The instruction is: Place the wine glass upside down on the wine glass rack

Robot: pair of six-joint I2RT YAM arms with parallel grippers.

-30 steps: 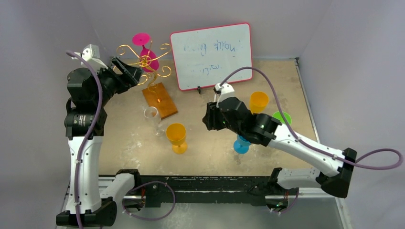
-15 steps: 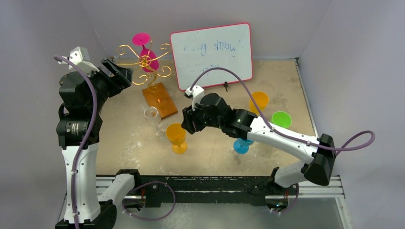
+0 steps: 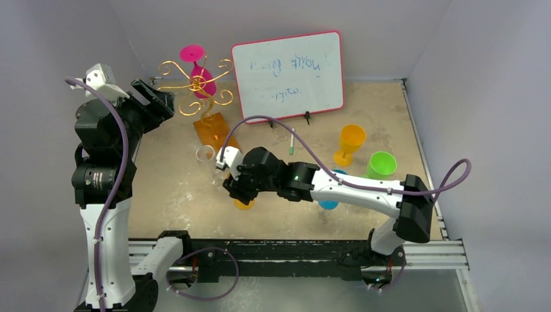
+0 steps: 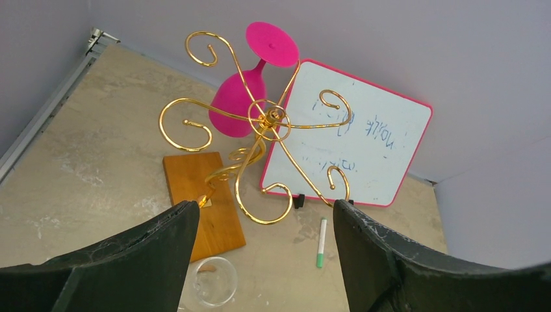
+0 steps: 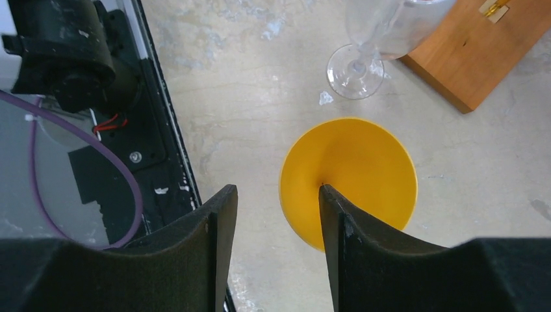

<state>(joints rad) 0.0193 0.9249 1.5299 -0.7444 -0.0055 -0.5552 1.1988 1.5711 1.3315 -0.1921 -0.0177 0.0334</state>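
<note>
The gold wire rack (image 3: 198, 84) stands on its brown wooden base (image 3: 219, 135) at the back left, and a pink glass (image 3: 198, 70) hangs upside down on it. A yellow wine glass (image 5: 351, 175) stands upright below my right gripper (image 5: 276, 195), which is open, with its right finger over the bowl's rim. In the top view that gripper (image 3: 237, 188) hides most of the glass. A clear wine glass (image 3: 206, 156) stands next to the base. My left gripper (image 3: 159, 97) is open and empty, left of the rack (image 4: 269, 120).
A pink-framed whiteboard (image 3: 288, 75) stands at the back, with a green marker (image 3: 292, 143) lying before it. Orange (image 3: 351, 140), green (image 3: 382, 164) and blue (image 3: 328, 204) glasses stand at the right. The black rail (image 5: 149, 130) runs along the near edge.
My right arm has swung left from the table's middle to above the yellow glass. My left gripper has drawn back a little, left and away from the rack.
</note>
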